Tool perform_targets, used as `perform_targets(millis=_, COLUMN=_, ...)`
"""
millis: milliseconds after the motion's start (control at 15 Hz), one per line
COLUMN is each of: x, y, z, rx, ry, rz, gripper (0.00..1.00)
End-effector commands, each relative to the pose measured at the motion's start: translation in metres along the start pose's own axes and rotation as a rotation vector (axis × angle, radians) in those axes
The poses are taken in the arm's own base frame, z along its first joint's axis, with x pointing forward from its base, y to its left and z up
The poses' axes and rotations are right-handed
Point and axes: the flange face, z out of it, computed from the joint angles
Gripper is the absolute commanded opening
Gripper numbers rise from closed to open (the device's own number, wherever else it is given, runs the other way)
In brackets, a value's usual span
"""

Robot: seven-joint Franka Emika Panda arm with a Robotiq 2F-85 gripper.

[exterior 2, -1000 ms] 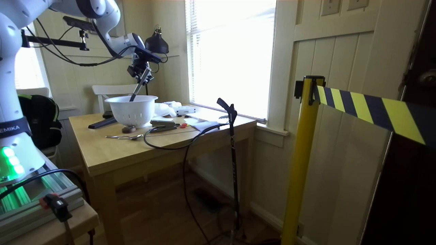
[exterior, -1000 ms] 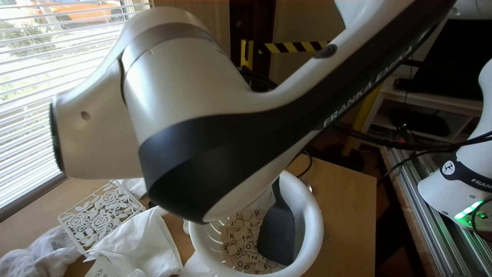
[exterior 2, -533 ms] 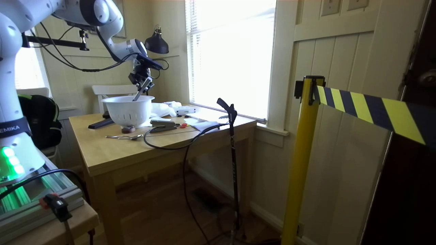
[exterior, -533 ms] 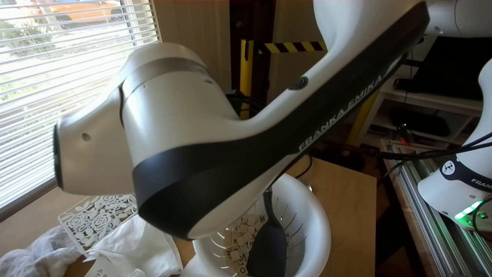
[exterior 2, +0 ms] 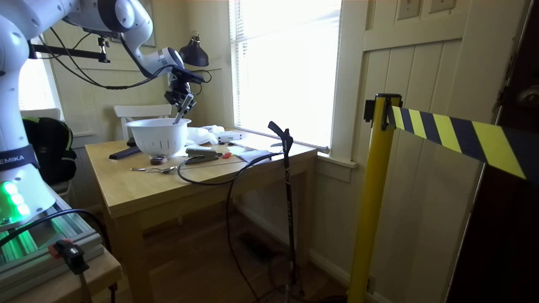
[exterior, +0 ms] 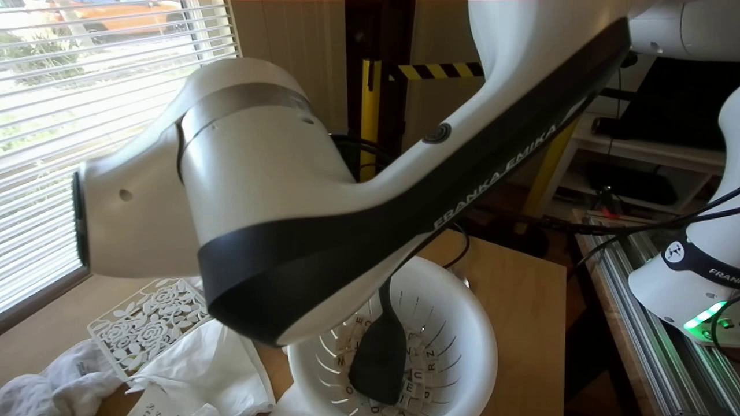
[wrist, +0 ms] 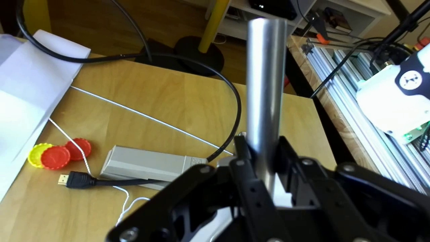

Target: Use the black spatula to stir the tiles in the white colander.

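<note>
The table [exterior 2: 126, 181] bears the colander [exterior 2: 158, 138]. Your gripper [wrist: 262, 144], higher than the colander, pinches the tilted spatula [wrist: 266, 77] by its steel handle (you see this best in the wrist view, a finger on each side). The black blade [exterior: 378, 361] is inside the colander, tiles [exterior: 417, 377] showing either side.

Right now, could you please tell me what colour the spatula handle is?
The spatula handle is metallic silver; it shows best in the wrist view.
</note>
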Motion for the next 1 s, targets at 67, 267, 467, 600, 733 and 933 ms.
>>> perform_targets(millis=67, x=-0.015, y=-0.003, z=0.000, rx=0.035, ry=-0.068, rz=0.045, gripper=0.06)
perform_targets(millis=267, x=-0.025, y=-0.012, z=0.003, rx=0.103, ry=-0.103, rz=0.015, gripper=0.06)
perform_targets(millis=467, x=-0.032, y=-0.021, z=0.003, rx=0.175, ry=-0.122, rz=-0.027, gripper=0.06)
perform_targets(millis=600, x=-0.032, y=-0.027, z=0.004, rx=0.224, ry=-0.111, rz=-0.077, gripper=0.06)
perform_targets(millis=733, x=-0.027, y=-0.031, z=0.013, rx=0.252, ry=-0.083, rz=-0.120, gripper=0.06)
perform_targets(millis=933, x=-0.016, y=-0.032, z=0.016, rx=0.294, ry=-0.029, rz=-0.169, gripper=0.06)
